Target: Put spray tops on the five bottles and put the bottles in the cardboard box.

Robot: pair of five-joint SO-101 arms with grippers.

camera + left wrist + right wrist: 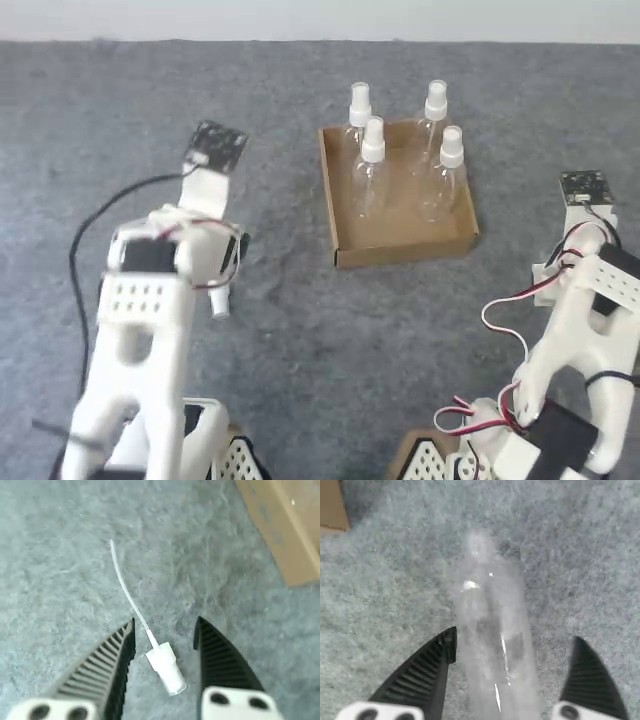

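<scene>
At the left of the high view, the left gripper (pixel 165 621) hangs low over the grey carpet (pixel 300 330) with the loose spray top (pixel 167 672) lying flat directly beneath it. In the left wrist view the top's white head sits in the gap between the two fingers, close to their roots, and its thin dip tube (pixel 125 585) runs out past the fingertips, so the long axis lies roughly along the fingers, slightly skewed, not across them. The jaws stand moderately apart, wider than the head, and grip nothing; neither finger appears to touch the top. A straight closing should catch the head across its width. In the centre of the high view the cardboard box (pixel 400 245) holds four capped bottles (pixel 372 180) standing upright, so one bottle remains. At the right, the right gripper (pixel 515 635) is set over that last clear bottle (pixel 492 645), which has no spray top. The bottle's body fills the space between the fingers and its neck points away beyond the tips, again in line with them. These jaws are spread wide, with clearance on both sides, holding nothing. Each arm is thus nearest its own piece.
</scene>
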